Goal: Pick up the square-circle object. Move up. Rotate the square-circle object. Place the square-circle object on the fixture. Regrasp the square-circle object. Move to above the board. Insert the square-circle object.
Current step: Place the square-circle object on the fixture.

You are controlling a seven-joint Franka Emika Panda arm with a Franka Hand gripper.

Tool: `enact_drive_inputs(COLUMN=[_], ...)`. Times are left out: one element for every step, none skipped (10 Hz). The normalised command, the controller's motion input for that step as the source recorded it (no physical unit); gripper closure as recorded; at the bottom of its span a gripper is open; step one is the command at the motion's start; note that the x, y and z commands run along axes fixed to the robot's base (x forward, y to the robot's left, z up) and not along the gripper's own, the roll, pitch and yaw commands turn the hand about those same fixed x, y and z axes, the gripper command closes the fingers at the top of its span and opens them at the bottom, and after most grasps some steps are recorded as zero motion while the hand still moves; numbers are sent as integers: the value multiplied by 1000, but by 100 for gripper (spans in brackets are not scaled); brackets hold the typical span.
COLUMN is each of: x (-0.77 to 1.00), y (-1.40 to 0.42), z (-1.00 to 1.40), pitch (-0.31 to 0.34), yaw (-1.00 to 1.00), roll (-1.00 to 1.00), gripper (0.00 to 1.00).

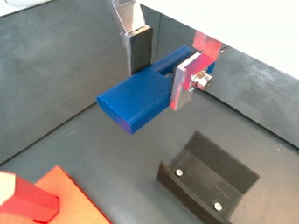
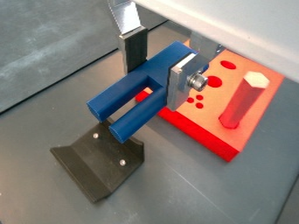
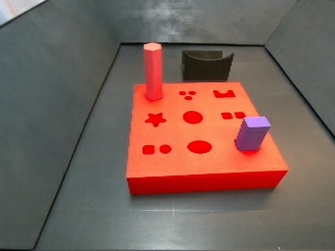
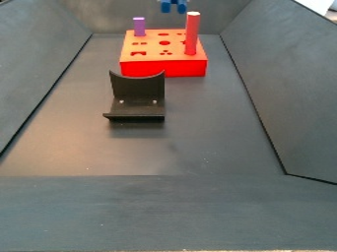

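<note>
In both wrist views my gripper (image 1: 163, 66) (image 2: 158, 70) is shut on the square-circle object (image 1: 138, 98) (image 2: 122, 105), a dark blue block with two legs sticking out past the fingers. It hangs in the air, clear of the floor. The dark fixture (image 1: 211, 179) (image 2: 100, 157) stands on the floor below it. In a side view the fixture (image 4: 136, 95) sits in front of the red board (image 4: 165, 69), and the blue block (image 4: 171, 5) shows at the picture's top edge nearer the camera than the board. The fixture (image 3: 206, 66) stands behind the board (image 3: 210, 162).
A tall red post (image 3: 153, 72) (image 4: 192, 32) (image 2: 243, 101) and a purple block (image 3: 253, 133) (image 4: 138, 25) stand on the board. Grey walls slope up around the dark floor on all sides.
</note>
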Motion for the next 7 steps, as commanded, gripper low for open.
enact_drive_inputs(x=[1000,1000,971,895,809,725,595], y=[-93,-80,537,545,394,218,105], z=[52,46,-649,-643,-453,-264,-99], pitch=[155,162,-56,-58,-66,-60,-42], yaw=[27,30,13,10,-9,-12,-13], roll=[-68,-68,-1000,-1000,-1000,-1000,-1000], gripper=[100,100,100,100,100,100,100])
